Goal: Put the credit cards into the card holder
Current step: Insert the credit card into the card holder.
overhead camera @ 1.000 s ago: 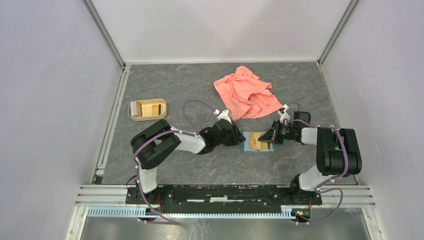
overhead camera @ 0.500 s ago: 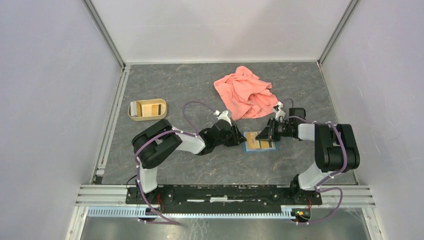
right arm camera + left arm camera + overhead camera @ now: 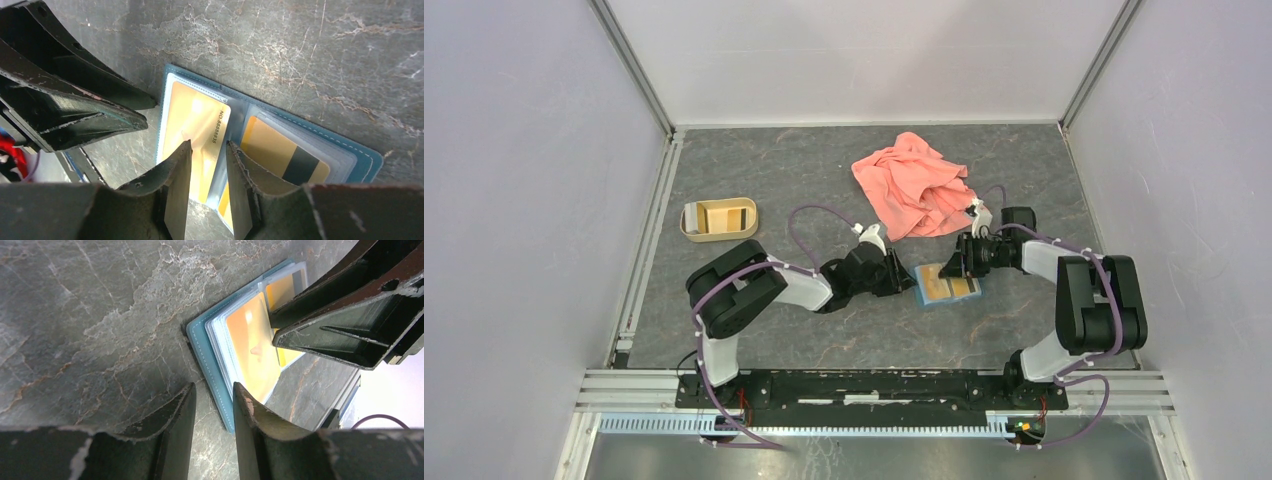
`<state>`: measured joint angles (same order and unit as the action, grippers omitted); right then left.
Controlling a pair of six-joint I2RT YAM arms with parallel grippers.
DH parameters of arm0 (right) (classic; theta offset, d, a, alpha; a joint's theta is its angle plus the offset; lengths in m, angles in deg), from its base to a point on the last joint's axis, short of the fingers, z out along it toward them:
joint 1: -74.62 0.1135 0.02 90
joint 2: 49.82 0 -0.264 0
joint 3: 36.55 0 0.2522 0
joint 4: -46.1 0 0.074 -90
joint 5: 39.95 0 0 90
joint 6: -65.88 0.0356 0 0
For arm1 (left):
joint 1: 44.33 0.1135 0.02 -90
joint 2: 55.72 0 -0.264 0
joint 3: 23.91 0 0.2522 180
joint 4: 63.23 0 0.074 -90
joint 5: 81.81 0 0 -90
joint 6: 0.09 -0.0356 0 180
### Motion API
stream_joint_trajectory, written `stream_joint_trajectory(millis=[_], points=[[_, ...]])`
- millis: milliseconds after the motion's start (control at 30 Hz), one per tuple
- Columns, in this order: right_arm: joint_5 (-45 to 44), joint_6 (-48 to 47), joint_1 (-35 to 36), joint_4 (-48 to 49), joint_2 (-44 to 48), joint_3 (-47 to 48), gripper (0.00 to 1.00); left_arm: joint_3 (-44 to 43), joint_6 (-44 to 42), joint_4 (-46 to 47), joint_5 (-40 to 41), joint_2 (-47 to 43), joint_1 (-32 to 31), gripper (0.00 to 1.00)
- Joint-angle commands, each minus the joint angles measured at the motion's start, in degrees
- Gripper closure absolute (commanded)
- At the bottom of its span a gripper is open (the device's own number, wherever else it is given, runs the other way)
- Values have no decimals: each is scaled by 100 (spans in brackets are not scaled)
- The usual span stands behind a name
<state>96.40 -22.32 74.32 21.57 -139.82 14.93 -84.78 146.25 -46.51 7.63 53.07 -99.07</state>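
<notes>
You see the bench point(image 3: 75, 315) as a matt, grey, stone-veined surface. The card holder point(image 3: 202, 357) has a teal, leather-like skin with pale stitching and shiny clear plastic sleeves. The credit cards point(image 3: 197, 125) are glossy orange-gold plastic. The left gripper point(image 3: 214, 392) has black, scuffed, matt fingers point(image 3: 175, 430). The far cloth point(image 3: 914, 185) is soft, crumpled pink fabric.

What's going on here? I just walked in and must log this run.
An open card holder lies on the table. The right hand hovers, jaws parted, over an orange card in a clear sleeve; a second card sits in the next sleeve. The left hand, also parted, is at the holder's left edge. More cards wait in the tan tray.
</notes>
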Motion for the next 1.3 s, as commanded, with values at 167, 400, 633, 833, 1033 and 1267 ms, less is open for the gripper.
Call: stream_joint_trajectory(millis=[167, 400, 633, 833, 1033, 1267], points=[[63, -1066, -4, -444, 646, 280, 63, 574, -437, -517, 396, -591, -63, 58], [733, -3846, -4, -2247, 793, 1147, 66, 951, -1410, -601, 1317, -1909, -58, 58], [-1118, -4181, -12, -780, 2557, 899, 55, 1571, -2736, -560, 2663, -4006, -55, 24], [-360, -4482, -171, -2010, 1798, 1847, 2, 2151, -2777, 93, 2391, -4623, 39, 0], [-220, -6260, -389, -2559, 1813, 1346, 2, 2233, -2148, 567, 638, -4375, 78, 0], [-388, -11016, -821, -4773, 1121, 1742, 3, 2041, -1137, 1358, -417, -2855, 69, 1]])
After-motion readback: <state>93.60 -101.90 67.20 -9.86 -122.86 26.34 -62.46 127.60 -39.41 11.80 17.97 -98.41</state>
